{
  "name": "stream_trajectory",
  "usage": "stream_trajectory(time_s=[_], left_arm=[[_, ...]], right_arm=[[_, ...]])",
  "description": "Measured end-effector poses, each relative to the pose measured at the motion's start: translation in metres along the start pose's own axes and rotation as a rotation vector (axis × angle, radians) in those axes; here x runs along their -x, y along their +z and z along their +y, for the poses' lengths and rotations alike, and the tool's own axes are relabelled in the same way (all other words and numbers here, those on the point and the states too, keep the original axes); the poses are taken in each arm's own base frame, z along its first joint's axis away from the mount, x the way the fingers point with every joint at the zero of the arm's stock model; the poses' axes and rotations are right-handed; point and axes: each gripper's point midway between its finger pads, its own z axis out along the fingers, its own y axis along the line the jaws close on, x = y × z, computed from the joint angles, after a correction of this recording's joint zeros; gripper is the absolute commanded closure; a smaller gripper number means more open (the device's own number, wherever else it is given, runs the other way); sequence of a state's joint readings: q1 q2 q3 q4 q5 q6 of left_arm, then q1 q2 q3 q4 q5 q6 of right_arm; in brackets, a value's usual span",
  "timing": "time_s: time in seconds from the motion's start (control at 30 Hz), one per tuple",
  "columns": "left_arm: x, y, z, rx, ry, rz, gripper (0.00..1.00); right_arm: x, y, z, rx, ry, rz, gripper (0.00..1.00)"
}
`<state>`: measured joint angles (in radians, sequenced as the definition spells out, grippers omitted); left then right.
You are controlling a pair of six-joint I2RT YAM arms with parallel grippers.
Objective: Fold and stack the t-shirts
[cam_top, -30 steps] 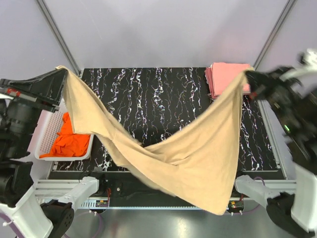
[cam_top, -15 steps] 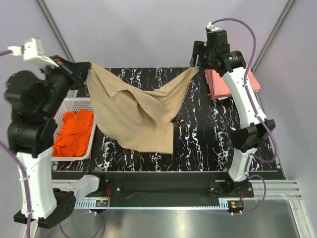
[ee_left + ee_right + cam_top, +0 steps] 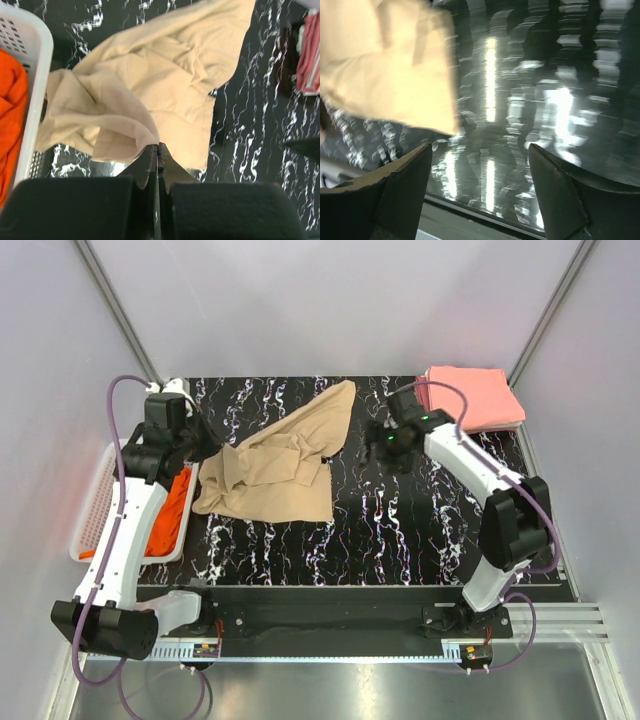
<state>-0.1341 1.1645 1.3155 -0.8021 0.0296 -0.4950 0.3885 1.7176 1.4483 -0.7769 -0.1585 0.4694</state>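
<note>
Left gripper (image 3: 158, 150) is clamping edge of tan shirt (image 3: 270, 475) lying crumpled on table (image 3: 420, 510) beside basket (image 3: 95, 505), probably anchoring it for flattening; right gripper (image 3: 479, 150) is hovering empty, jaws apart

A loose t-shirt (image 3: 275, 470) lies on the table (image 3: 420, 530), left of centre, with one corner reaching toward the back edge. To its left, at the table's left side, stands a basket (image 3: 85, 530) with a second t-shirt (image 3: 172, 515) in it. A stack of folded t-shirts (image 3: 470, 398) sits in the back right corner, well apart from the loose t-shirt. The left gripper (image 3: 158, 150) is at the loose t-shirt's left edge, between it and the basket. The right gripper (image 3: 479, 165) is just right of its back corner, over bare table.
</note>
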Motion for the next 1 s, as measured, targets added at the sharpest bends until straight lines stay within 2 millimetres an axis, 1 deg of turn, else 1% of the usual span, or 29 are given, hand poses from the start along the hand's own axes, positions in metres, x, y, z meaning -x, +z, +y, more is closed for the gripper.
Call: stream_trajectory(time_s=[0.03, 0.17, 0.23, 0.27, 0.33, 0.47, 0.57, 0.67, 0.8, 1.0], left_arm=[[0.004, -0.001, 0.000, -0.003, -0.004, -0.015, 1.00], [0.011, -0.004, -0.003, -0.015, -0.006, -0.049, 1.00], [0.014, -0.004, -0.004, -0.019, -0.006, -0.058, 1.00], [0.014, -0.005, -0.004, -0.019, -0.007, -0.061, 1.00], [0.016, -0.006, -0.002, -0.017, -0.011, -0.069, 1.00], [0.020, -0.010, 0.000, -0.016, -0.018, -0.088, 1.00], [0.022, -0.012, 0.002, -0.015, -0.021, -0.097, 1.00], [0.021, -0.011, 0.003, -0.013, -0.022, -0.098, 1.00], [0.015, -0.006, 0.008, -0.006, -0.027, -0.082, 1.00], [0.011, -0.003, 0.012, -0.003, -0.033, -0.069, 1.00]], right_arm=[[-0.009, 0.005, 0.015, 0.027, -0.024, 0.015, 0.22], [-0.035, 0.026, 0.091, 0.156, -0.132, 0.051, 0.33], [-0.040, 0.040, 0.114, 0.194, -0.154, 0.067, 0.38], [-0.040, 0.049, 0.122, 0.202, -0.156, 0.074, 0.40], [-0.036, 0.069, 0.128, 0.202, -0.147, 0.086, 0.42], [-0.032, 0.104, 0.126, 0.176, -0.129, 0.111, 0.45], [-0.033, 0.120, 0.125, 0.163, -0.123, 0.129, 0.45], [-0.030, 0.130, 0.128, 0.162, -0.123, 0.131, 0.46], [-0.027, 0.141, 0.132, 0.165, -0.125, 0.130, 0.48], [-0.034, 0.154, 0.130, 0.150, -0.126, 0.153, 0.49]])
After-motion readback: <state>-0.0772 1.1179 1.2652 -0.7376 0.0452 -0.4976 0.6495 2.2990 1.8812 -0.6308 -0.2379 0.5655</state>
